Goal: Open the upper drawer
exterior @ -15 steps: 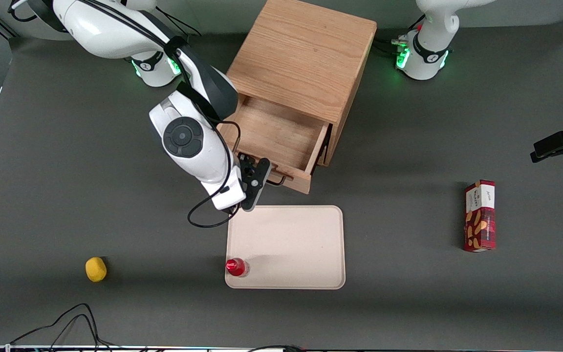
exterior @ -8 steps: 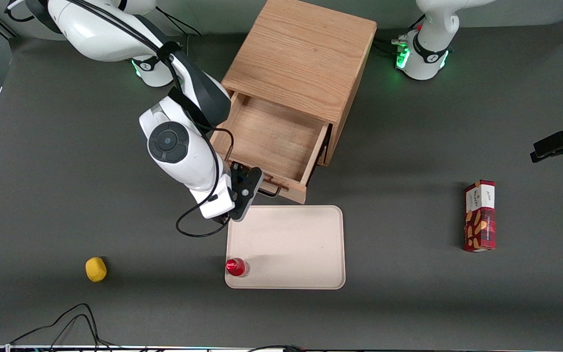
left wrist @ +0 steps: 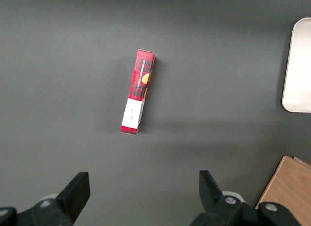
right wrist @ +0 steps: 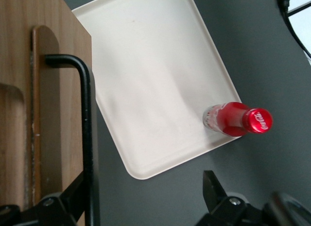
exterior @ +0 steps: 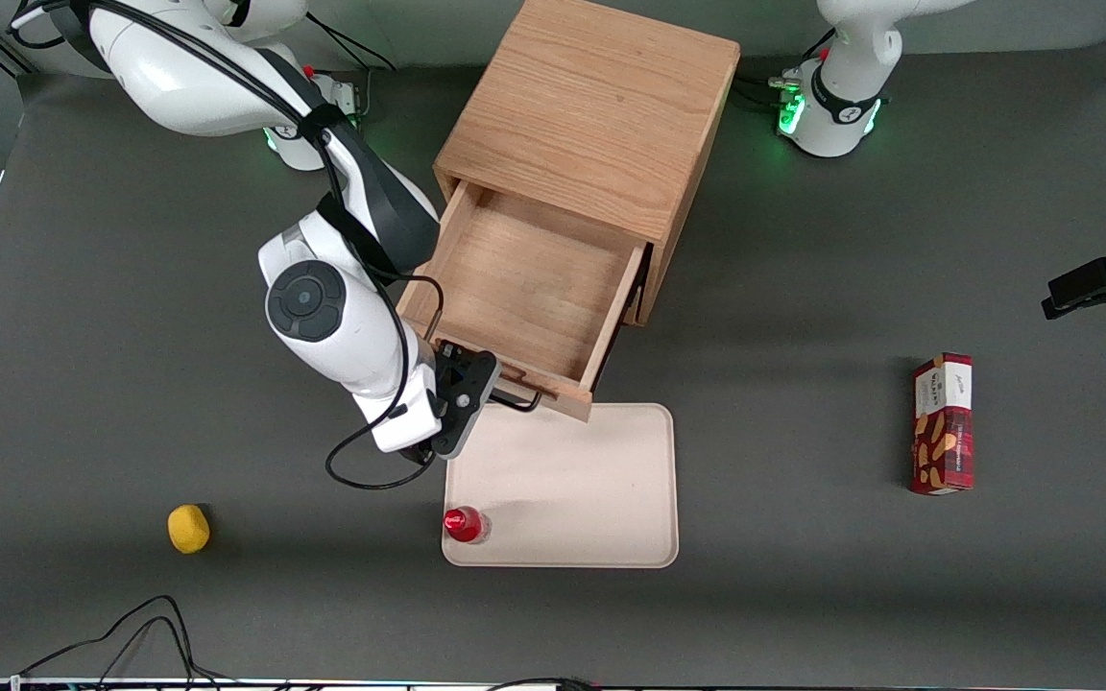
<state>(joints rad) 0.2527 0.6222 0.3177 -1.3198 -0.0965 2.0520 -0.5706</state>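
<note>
The upper drawer [exterior: 524,278] of the oak cabinet [exterior: 591,106] stands pulled well out, its inside bare. Its front panel [right wrist: 43,114] overhangs the tray's edge. The thin black wire handle [exterior: 519,401] runs along the drawer front and also shows in the right wrist view [right wrist: 87,138]. My right gripper [exterior: 467,398] hangs at the handle's end nearer the working arm. In the wrist view the gripper [right wrist: 143,199] is open wide, and the handle bar passes between the fingers, close against one finger [right wrist: 68,201]. The lower drawer is hidden under the upper one.
A cream tray [exterior: 563,480] lies on the table nearer the camera than the drawer, with a red-capped bottle [exterior: 464,524] standing on its corner. A yellow object [exterior: 188,528] lies toward the working arm's end. A red snack box [exterior: 943,422] lies toward the parked arm's end.
The drawer has slid farther out toward the camera, over the tray's edge. My gripper moved with its handle, nearer the camera and toward the working arm's end.
</note>
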